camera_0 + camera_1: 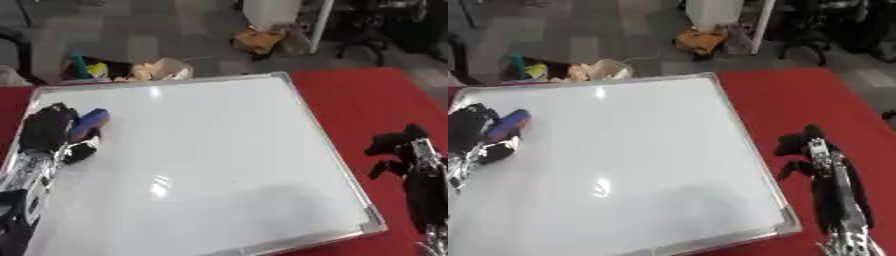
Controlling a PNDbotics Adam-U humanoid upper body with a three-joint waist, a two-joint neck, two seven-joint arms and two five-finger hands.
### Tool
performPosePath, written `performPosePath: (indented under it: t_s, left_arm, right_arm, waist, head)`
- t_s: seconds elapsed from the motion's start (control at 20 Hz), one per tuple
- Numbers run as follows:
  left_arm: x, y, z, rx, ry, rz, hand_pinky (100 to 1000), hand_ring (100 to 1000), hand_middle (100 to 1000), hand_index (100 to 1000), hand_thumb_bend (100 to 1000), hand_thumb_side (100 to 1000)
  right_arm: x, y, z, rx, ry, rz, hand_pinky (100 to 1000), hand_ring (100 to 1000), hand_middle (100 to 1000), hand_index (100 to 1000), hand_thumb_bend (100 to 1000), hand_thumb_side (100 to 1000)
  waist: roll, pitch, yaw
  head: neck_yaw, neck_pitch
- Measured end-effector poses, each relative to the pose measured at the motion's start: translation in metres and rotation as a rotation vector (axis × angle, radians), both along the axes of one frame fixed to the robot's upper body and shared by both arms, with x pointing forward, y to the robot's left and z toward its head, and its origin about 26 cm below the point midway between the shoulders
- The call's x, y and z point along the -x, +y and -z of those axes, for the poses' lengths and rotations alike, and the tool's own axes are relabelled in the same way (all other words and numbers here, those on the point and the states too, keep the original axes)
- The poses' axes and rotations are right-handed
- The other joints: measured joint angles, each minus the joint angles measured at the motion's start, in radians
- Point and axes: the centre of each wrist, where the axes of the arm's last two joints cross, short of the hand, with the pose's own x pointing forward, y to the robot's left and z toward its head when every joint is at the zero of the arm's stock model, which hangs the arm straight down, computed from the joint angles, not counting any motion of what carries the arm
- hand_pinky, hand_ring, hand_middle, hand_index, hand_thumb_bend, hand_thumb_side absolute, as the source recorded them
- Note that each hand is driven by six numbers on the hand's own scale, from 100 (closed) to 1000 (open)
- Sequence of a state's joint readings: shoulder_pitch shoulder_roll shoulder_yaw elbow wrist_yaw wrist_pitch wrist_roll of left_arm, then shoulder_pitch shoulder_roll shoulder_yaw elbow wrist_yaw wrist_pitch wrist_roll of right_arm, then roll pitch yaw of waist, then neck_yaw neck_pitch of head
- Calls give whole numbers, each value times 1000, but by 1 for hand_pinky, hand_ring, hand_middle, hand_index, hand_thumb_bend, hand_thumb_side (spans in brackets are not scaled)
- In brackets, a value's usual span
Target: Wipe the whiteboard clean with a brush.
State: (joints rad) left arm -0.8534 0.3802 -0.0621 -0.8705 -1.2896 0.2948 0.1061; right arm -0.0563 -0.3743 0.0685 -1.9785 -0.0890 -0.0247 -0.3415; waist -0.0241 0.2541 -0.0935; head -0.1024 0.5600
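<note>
The left hand [48,131] is curling its fingers around the brush [90,123] (a small blue thing with a rounded end) and is holding it down on the whiteboard [210,160]. The brush is poking out from the far side of that hand, close to the board's left edge and near its far corner. The whiteboard is lying flat on the red desk [367,100], and the white part spreading out to the right of the left hand is looking clean and shiny. The right hand [802,150] is hovering above the red desk just off the board's right edge, well away from the brush. It is holding nothing, and its dark fingers are bending a little but hanging loose, not making a fist.
</note>
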Motion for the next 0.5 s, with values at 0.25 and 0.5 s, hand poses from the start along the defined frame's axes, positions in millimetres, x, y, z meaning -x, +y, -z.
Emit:
performPosePath:
  t_s: [0.25,0.5]
  left_arm:
    - [2,10,0,27,1,-36,525,689,628,682,399,522]
    - [2,9,0,52,12,-19,495,672,606,678,383,524]
  right_arm:
    - [0,0,0,0,0,0,327,582,502,606,100,956]
    - [0,0,0,0,0,0,327,582,502,606,100,956]
  waist:
    - [-2,0,1]
    - [-3,0,1]
  head:
    - [-1,0]
    - [-1,0]
